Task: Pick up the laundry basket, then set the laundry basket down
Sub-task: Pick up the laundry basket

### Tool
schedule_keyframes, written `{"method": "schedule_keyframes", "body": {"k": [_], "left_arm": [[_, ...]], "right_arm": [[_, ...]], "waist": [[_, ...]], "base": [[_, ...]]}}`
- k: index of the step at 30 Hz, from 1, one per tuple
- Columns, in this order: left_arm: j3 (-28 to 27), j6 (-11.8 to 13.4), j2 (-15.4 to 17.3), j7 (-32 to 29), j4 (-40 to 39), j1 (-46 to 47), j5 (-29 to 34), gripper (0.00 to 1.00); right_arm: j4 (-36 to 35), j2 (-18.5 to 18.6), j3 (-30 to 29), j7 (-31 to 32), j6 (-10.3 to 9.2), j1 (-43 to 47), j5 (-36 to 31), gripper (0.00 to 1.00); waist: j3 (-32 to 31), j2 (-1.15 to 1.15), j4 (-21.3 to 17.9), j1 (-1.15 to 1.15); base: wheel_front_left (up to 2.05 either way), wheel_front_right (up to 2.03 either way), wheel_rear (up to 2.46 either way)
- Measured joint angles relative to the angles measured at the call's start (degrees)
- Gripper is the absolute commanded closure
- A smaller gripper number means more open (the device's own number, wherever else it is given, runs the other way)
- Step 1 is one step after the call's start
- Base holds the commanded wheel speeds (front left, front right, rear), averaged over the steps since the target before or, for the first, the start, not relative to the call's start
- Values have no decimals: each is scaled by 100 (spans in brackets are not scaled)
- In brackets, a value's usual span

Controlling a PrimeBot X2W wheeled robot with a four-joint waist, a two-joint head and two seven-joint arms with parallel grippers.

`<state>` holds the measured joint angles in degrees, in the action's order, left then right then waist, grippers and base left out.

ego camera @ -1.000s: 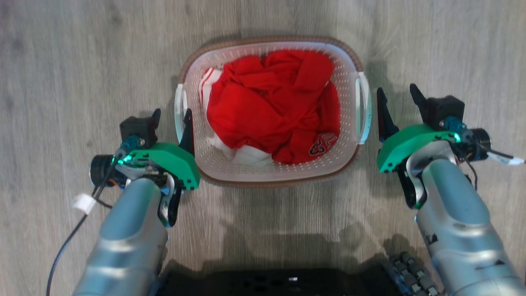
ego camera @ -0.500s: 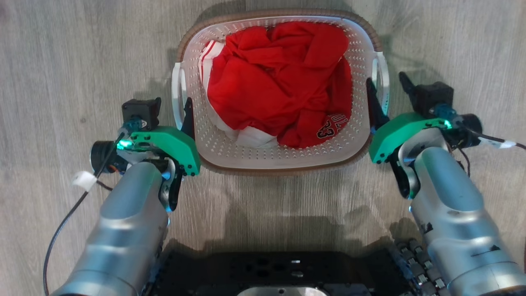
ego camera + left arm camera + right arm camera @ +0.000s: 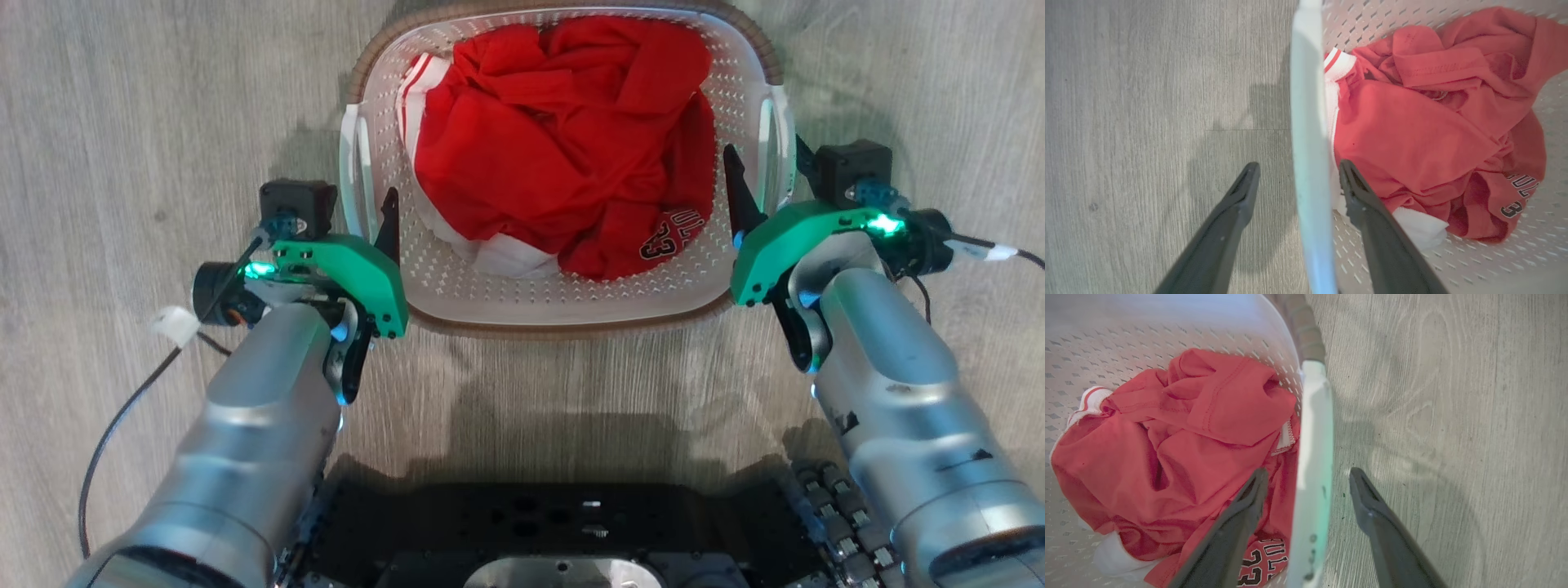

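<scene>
While the laundry basket [image 3: 522,282] sits on the wood floor [image 3: 122,122] with the left gripper [image 3: 1298,166] and right gripper [image 3: 1308,473] each spread open astride a white handle [image 3: 1306,122], uneven clamping could let one side slip and tip out the red jersey [image 3: 555,139].

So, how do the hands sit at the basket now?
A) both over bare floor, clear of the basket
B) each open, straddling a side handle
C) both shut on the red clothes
B: the left hand and right hand are open, each with a white handle of the laundry basket between its fingers.
</scene>
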<state>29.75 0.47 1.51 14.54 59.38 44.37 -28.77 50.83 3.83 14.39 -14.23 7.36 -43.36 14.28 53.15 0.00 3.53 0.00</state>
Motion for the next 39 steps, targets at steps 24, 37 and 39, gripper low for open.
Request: {"method": "schedule_keyframes", "body": {"k": [24,37,39], "left_arm": [[1047,208,-30,-2,87,249,-1057,100],[1469,212,-24,-2,268,68,-1397,100],[1607,204,-23,-2,318,0,-1494,100]], "right_arm": [[772,1,225,-34,0,-358,370,100],[1225,1,643,-34,0,-335,762,100],[1337,-1,779,-33,0,-325,876,100]], "waist": [[-50,0,142,0],[-514,1,75,0],[-628,1,62,0]], "base": [[0,0,0],[0,0,0],[0,0,0]]}}
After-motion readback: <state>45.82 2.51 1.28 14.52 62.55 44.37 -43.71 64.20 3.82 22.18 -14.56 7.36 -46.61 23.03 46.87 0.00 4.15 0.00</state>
